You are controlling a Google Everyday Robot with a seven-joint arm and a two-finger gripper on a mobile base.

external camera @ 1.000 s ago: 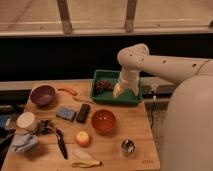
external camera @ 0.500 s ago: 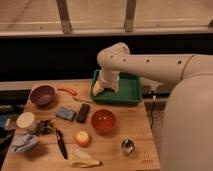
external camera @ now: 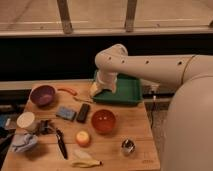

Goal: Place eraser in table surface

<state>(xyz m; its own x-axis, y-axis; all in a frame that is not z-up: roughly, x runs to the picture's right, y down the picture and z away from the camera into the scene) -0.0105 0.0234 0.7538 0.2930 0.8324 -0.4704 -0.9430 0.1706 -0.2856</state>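
Camera view showed the end effector [external camera: 96, 89] near the middle of the frame, at the left edge of the green tray [external camera: 131, 96]. It hung from the end of a fat white arm [external camera: 150, 67] that came in from the right side. The end effector was partly open, but it was not possible to tell if it held anything.

The eraser [external camera: 83, 112] lay flat on the wooden surface [external camera: 136, 126], a bit lower in the frame than the end effector and apart from it. It was a small black block. Just left of it was a blue sponge [external camera: 65, 113], and just right of it was a red bowl [external camera: 103, 121]. The eraser sat between those two.

The green tray rested at the top edge of the surface, right of the middle. An orange stick-like thing [external camera: 67, 91] lay left of the tray. A purple bowl [external camera: 43, 95] stood at the upper left of the surface. Below it, at the left edge, was a white cup [external camera: 26, 120], and lower still a pale cloth [external camera: 23, 142].

A knife with a black handle [external camera: 61, 143] lay at the lower left. A round orange fruit [external camera: 83, 138] sat below the eraser. A yellow banana [external camera: 86, 162] lay at the bottom edge. A small shiny thing [external camera: 128, 146] stood at the lower right.
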